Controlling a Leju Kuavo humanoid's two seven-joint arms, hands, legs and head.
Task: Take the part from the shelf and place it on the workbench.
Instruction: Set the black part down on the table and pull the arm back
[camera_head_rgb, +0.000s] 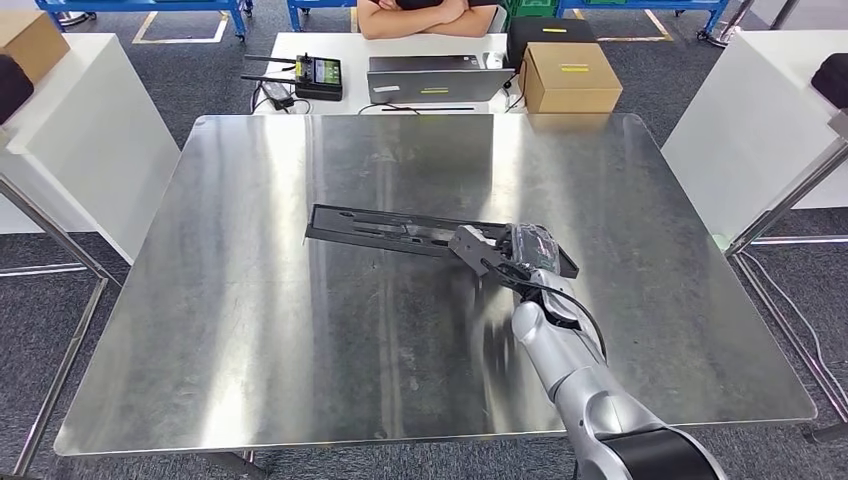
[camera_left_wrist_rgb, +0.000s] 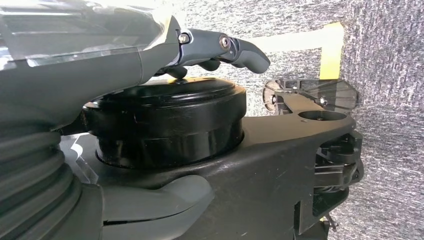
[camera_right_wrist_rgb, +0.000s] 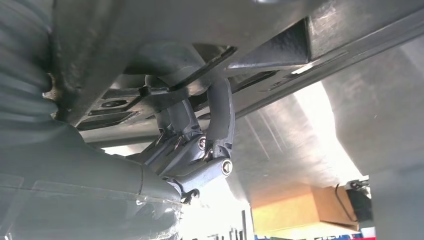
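The part (camera_head_rgb: 390, 228) is a long, flat black piece held over the middle of the steel workbench (camera_head_rgb: 300, 330), running from left of centre towards the right. My right hand (camera_head_rgb: 510, 255) is at its right end. In the right wrist view the dark fingers (camera_right_wrist_rgb: 220, 115) curl around the edge of the part (camera_right_wrist_rgb: 280, 60), with the shiny bench top close behind. My left hand (camera_left_wrist_rgb: 100, 75) hangs beside dark parts of my body over grey carpet, its fingers apart and holding nothing.
Beyond the bench stands a white desk with a laptop (camera_head_rgb: 425, 78), a black device with antennas (camera_head_rgb: 318, 76) and a cardboard box (camera_head_rgb: 568, 76). A person's folded arms (camera_head_rgb: 415, 15) rest there. White tables (camera_head_rgb: 90, 140) (camera_head_rgb: 760, 130) flank the bench.
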